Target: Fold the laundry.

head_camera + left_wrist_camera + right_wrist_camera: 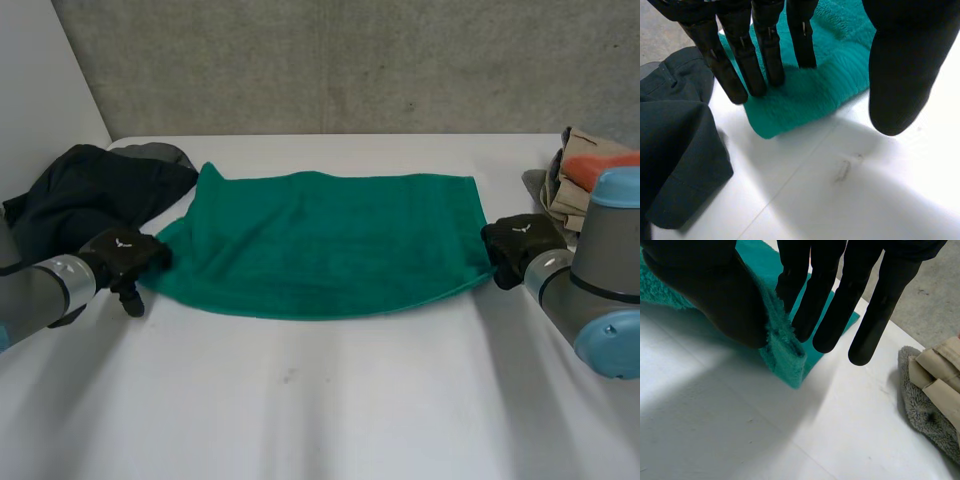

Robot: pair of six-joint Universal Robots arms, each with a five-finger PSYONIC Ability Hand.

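A green towel (330,240) lies folded across the middle of the white table (330,400). My left hand (125,255) is at its near left corner. In the left wrist view the straight fingers (765,50) rest their tips on that corner of the towel (805,100), while the thumb stands apart over bare table. My right hand (515,240) is at the towel's near right corner. There, in the right wrist view, the thumb (720,300) and fingers pinch a raised edge of the towel (785,350).
A dark garment (85,195) lies bunched at the back left, close beside my left hand (675,135). A pile of beige, orange and grey laundry (585,175) sits at the right edge, also near my right hand (935,390). A grey wall stands behind the table.
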